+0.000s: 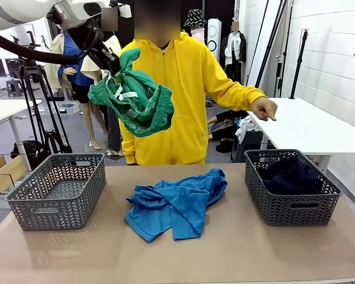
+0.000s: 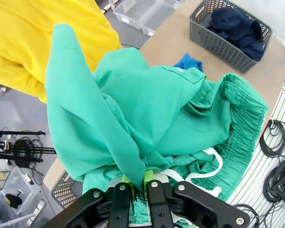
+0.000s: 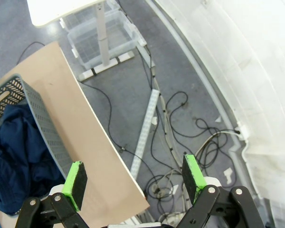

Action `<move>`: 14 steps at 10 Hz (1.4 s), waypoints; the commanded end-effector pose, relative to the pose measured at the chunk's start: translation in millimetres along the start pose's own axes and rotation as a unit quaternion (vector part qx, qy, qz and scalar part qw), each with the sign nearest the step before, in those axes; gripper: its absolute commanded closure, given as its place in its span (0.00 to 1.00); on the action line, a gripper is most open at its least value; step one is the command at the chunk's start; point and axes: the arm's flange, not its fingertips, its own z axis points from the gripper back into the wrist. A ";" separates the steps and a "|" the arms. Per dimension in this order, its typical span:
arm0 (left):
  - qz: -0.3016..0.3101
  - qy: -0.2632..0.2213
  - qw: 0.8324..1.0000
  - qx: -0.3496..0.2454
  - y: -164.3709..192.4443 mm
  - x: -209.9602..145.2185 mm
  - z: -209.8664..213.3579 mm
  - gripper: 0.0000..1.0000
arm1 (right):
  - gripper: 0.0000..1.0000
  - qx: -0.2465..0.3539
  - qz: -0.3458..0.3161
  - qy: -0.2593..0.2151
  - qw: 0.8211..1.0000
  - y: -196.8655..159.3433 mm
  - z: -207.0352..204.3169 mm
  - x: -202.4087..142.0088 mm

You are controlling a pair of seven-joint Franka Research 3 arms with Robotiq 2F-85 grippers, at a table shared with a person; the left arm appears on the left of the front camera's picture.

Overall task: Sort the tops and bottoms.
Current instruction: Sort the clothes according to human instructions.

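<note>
The left gripper [image 2: 137, 184] pinches the green shorts [image 1: 136, 102] up high over the table [image 1: 236, 251] — in front of the person [image 1: 186, 89]. The right gripper [image 3: 134, 176] is spread wide. The navy garment [image 1: 291, 173] lies in the right basket [image 1: 290, 208].

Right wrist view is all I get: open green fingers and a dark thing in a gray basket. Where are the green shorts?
Observer: The left gripper is shut on the green shorts, holding them in the air above the table.
Operator: What's lying on the table?
Observer: A blue shirt lies crumpled in the middle, between the left basket and the right basket.
Operator: Is somebody there?
Observer: Yes, a person stands at the far side; the person's hand seems to point toward the right basket, which holds the dark garment.
</note>
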 end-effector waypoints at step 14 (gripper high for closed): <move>-0.069 -0.093 0.990 -0.077 -31.7 98.3 -44.5 1.00 | 0.00 -0.001 0.002 0.001 1.000 1.2 -1.4 1.0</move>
